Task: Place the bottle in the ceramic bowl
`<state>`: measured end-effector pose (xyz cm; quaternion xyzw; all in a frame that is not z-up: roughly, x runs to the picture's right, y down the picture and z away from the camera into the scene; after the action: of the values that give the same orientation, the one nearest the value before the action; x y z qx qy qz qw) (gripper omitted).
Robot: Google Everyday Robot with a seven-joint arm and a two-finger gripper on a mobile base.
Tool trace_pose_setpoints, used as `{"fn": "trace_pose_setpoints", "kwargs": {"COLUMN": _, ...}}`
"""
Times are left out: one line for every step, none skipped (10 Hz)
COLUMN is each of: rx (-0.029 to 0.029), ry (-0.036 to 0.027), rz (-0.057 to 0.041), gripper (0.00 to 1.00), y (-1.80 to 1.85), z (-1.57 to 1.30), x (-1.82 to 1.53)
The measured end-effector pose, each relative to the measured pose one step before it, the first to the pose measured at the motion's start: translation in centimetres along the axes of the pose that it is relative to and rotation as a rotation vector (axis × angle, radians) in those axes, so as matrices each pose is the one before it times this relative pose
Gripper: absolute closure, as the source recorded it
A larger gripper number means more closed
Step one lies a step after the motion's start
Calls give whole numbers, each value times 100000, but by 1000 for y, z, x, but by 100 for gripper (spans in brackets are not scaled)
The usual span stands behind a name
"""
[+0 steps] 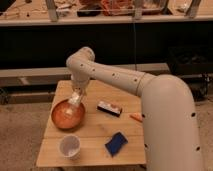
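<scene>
The orange-brown ceramic bowl (66,115) sits on the left side of the small wooden table (95,131). My gripper (76,100) hangs from the white arm just above the bowl's far right rim. A small whitish bottle (75,99) shows at the gripper's tip, held over the bowl.
A white cup (70,146) stands at the table's front left. A flat black-and-white block (109,108) lies in the middle, a blue object (116,144) at the front, an orange object (136,117) at the right edge. A dark shelf unit runs behind the table.
</scene>
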<state>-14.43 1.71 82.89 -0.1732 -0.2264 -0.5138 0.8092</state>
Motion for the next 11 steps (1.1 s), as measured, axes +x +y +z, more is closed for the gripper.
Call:
{"fn": "trace_pose_setpoints", "kwargs": {"rx": -324, "ry": 202, "rz": -1991, "gripper": 99, "y": 230, "z": 331, "x": -11}}
{"fn": "trace_pose_setpoints", "kwargs": {"rx": 13, "ry": -409, "rz": -1563, "gripper": 99, "y": 60, "z": 355, "x": -205}}
{"fn": "trace_pose_setpoints", "kwargs": {"rx": 333, "ry": -702, "rz": -1250, "gripper": 99, "y": -440, "z": 293, "x": -607}}
{"fn": "trace_pose_setpoints", "kwargs": {"rx": 278, "ry": -670, "rz": -1055, "gripper": 99, "y": -372, "z": 246, "x": -489}}
{"fn": "trace_pose_setpoints", "kwargs": {"rx": -47, "ry": -248, "rz": -1676, "gripper": 99, "y": -69, "z": 265, "x": -178}}
{"fn": "trace_pose_setpoints", "kwargs": {"rx": -69, "ry": -192, "rz": -1272, "gripper": 99, "y": 60, "z": 262, "x": -123}}
{"fn": "trace_pose_setpoints", "kwargs": {"rx": 107, "ry": -411, "rz": -1926, "gripper": 99, "y": -41, "z": 366, "x": -242}}
{"fn": "trace_pose_setpoints", "kwargs": {"rx": 0, "ry": -302, "rz": -1146, "gripper": 99, "y": -184, "z": 215, "x": -232}}
{"fn": "trace_pose_setpoints", "kwargs": {"rx": 190, "ry": -277, "rz": -986, "gripper": 99, "y": -251, "z": 116, "x": -206}}
{"fn": "trace_pose_setpoints", "kwargs": {"rx": 183, "ry": -411, "rz": -814, "gripper": 99, "y": -113, "z": 128, "x": -204}}
{"fn": "trace_pose_setpoints", "kwargs": {"rx": 296, "ry": -76, "rz": -1503, "gripper": 99, "y": -63, "z": 166, "x": -94}}
